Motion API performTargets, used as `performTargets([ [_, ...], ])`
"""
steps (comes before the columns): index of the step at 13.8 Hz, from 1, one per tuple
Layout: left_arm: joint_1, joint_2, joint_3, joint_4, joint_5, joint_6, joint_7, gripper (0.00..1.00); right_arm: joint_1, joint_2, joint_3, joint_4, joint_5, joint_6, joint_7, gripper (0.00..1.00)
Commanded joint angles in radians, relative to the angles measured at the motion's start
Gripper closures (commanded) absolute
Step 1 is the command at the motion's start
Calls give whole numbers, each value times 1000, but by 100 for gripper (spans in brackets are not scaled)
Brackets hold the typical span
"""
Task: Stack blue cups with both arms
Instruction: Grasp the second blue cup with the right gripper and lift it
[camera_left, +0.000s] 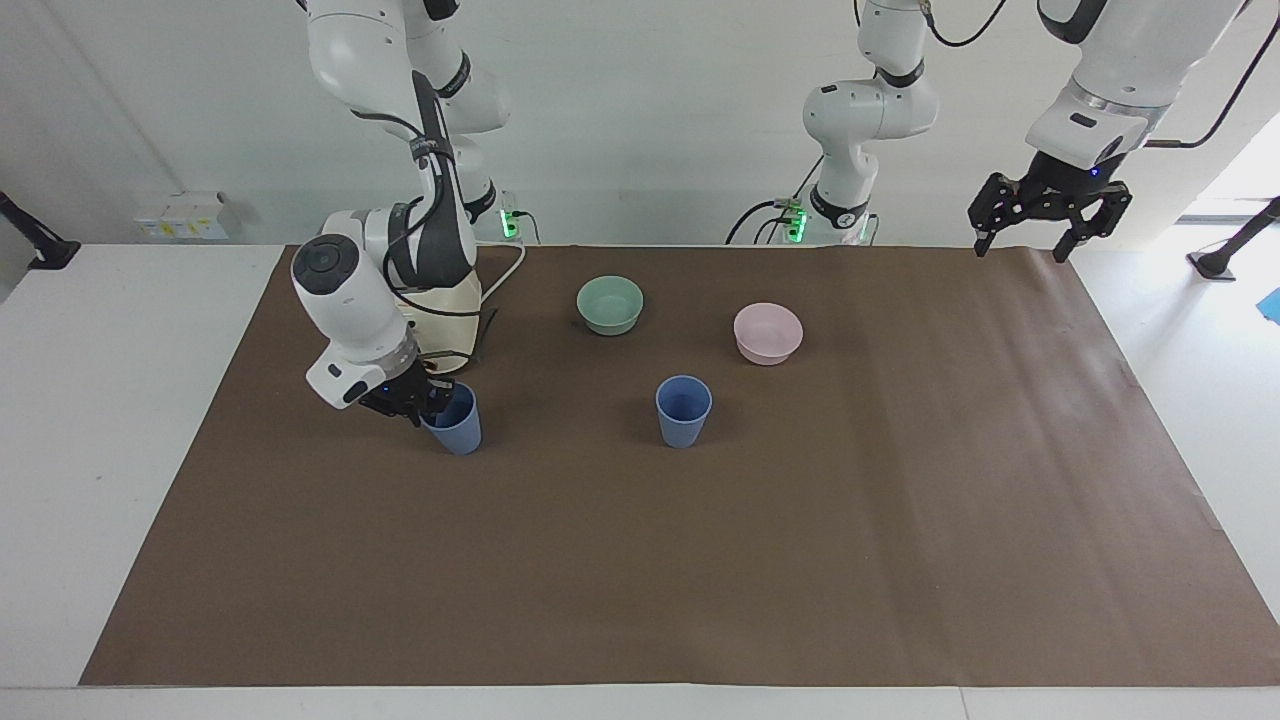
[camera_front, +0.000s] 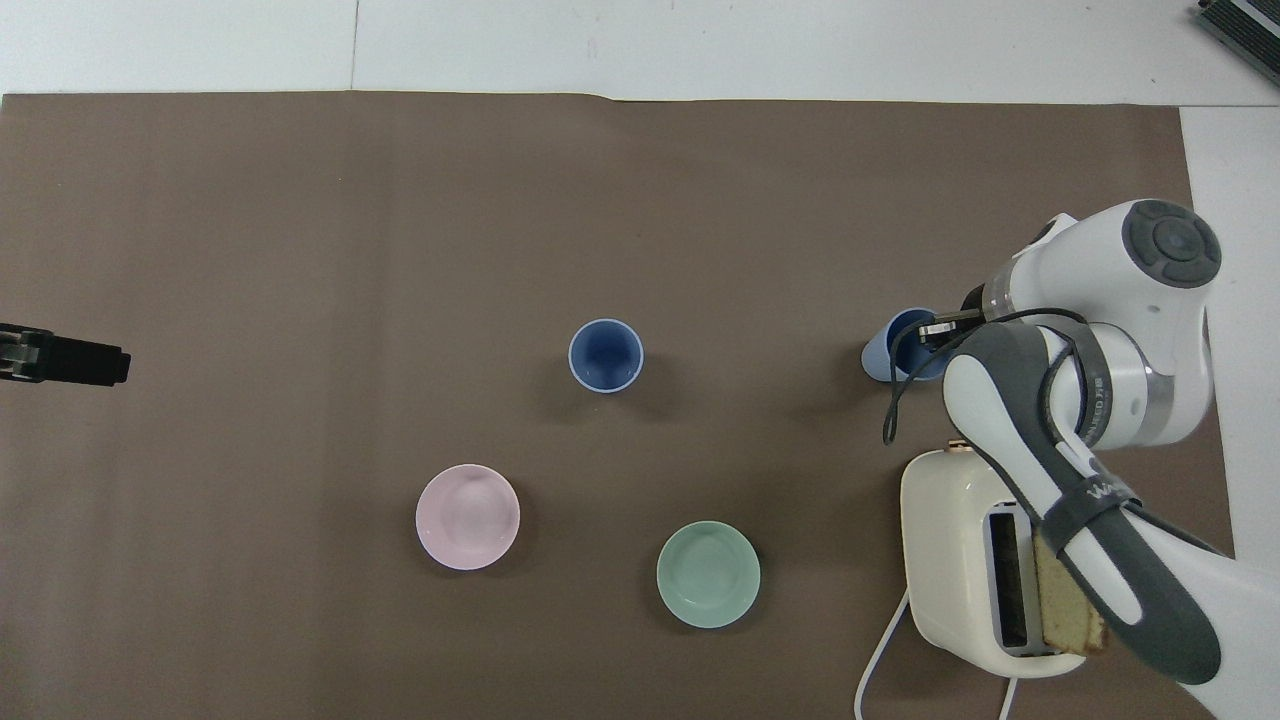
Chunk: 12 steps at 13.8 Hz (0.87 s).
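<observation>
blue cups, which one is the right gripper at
The blue cup at the right arm's end, in front of the toaster; the right gripper is at its rim. The other cup stands alone.

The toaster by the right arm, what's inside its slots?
A slice of bread stands in one slot of the toaster. The neighbouring slot looks dark and empty; the right arm covers part of the bread.

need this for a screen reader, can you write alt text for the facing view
The right gripper grips the rim of a small periwinkle-blue plastic tumbler standing on the brown paper-covered table. A second identical blue tumbler stands mid-table, farther from the robots than the mint-green bowl and pale pink bowl. The left gripper waits raised and open.
</observation>
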<state>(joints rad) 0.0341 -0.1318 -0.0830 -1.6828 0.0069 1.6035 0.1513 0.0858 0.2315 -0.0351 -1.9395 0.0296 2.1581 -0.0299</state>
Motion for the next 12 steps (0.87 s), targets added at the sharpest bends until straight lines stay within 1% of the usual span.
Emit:
performTargets([
  [1, -2, 29, 2, 66, -11, -45, -13, 0, -4, -14, 6, 83, -5, -98, 2, 100],
  [2, -2, 41, 2, 83, -18, -54, -13, 0, -4, -17, 6, 117, -4, -147, 2, 100],
  [4, 3, 37, 2, 72, -42, -51, -30, 0, -6, -21, 6, 189, 0, -236, 4, 100],
  [5, 0, 37, 2, 77, -45, -50, -53, 0, -5, -27, 6, 217, 12, -257, 14, 100],
  [7, -3, 32, -1, 86, -53, -57, -65, 0, -4, -32, 38, 255, 56, -268, 100, 100],
  [9, -5, 29, -3, 94, -51, -72, -67, 0, 8, -32, 82, 316, 49, -270, 219, 100],
  [11, -5, 28, -3, 92, -51, -73, -62, 0, 67, -18, 96, 365, 39, -270, 301, 100],
  [12, -5, 26, -3, 91, -53, -71, -62, 0, 106, -15, 96, 367, 38, -273, 330, 100],
])
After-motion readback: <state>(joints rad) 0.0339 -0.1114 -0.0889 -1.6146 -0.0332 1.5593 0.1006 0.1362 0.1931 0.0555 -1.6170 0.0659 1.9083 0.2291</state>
